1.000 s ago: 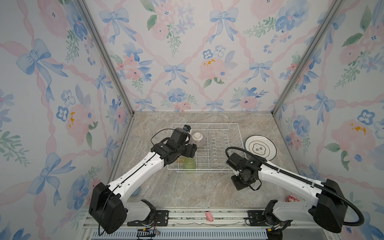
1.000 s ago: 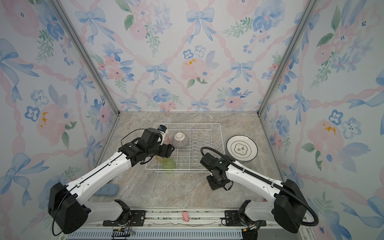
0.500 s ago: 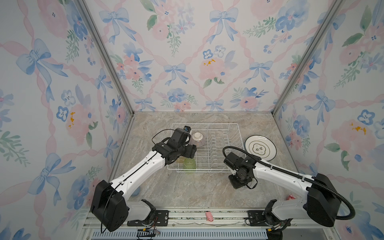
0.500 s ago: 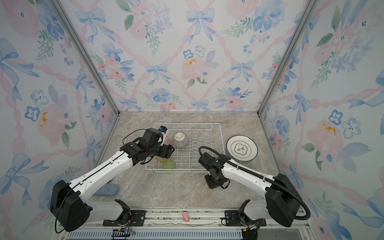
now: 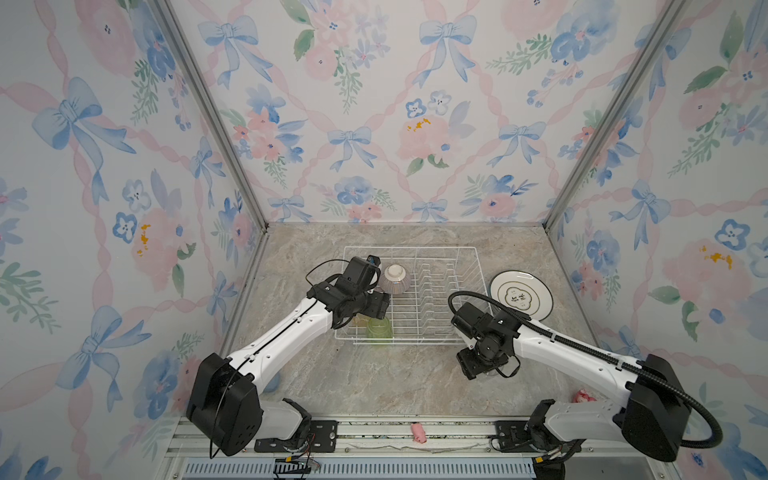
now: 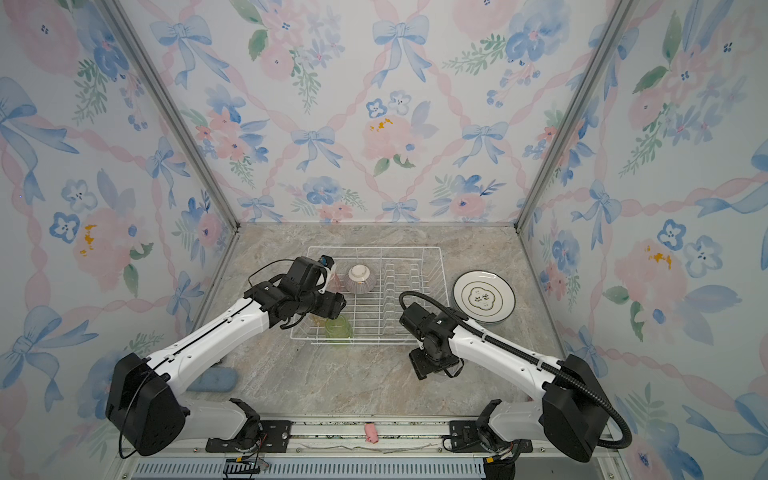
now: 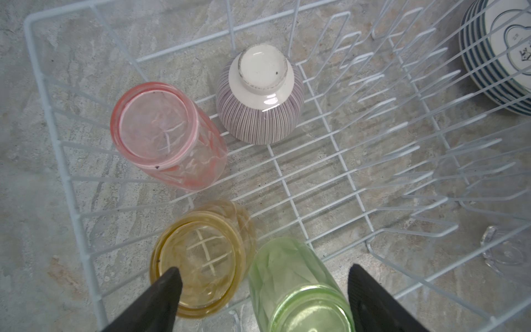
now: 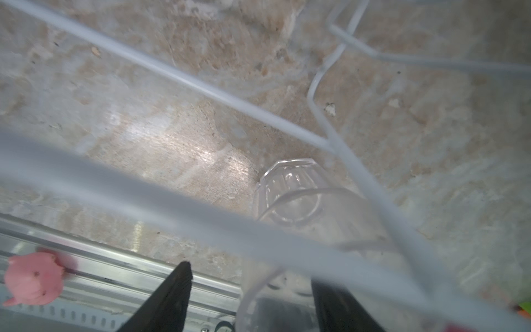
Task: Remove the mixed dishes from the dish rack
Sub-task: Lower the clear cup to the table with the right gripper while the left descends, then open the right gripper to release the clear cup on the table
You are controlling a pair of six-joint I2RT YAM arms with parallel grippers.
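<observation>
Since a second ago the right gripper (image 8: 250,276) has been opening. Its jaws, pressed together then, are now standing spread, and the arm is sitting almost where it was over the near part of the table (image 5: 374,386). The left arm is showing hardly any change.

Nearest of all, a small pink toy (image 5: 419,432) is lying on the metal rail (image 5: 374,426) along the front edge. Beyond it, the right jaws are pointing down at the table just off the near right corner of the dish rack (image 5: 415,248), outside the wire. The clear tumbler (image 8: 290,195) is standing there on the table, mouth up. One jaw is hanging clear of its outer wall and the other is showing through the plastic, so nothing is being pinched.

A little further back, the left gripper (image 7: 265,268) is hovering over the rack's near left corner with its jaws spread wide. The green tumbler (image 7: 293,281) is standing between them, apparently untouched in the wrist view. The yellow tumbler (image 7: 201,258) is standing just beside it on the left, beneath one jaw tip.

Further in, toward the rack's far left, the pink tumbler (image 7: 166,135) is standing on end. Just right of it the striped bowl (image 5: 395,279) is sitting upside down, white foot up.

Right of the rack, the plates (image 5: 520,295) are lying stacked flat on the table, just beside its right wall.
</observation>
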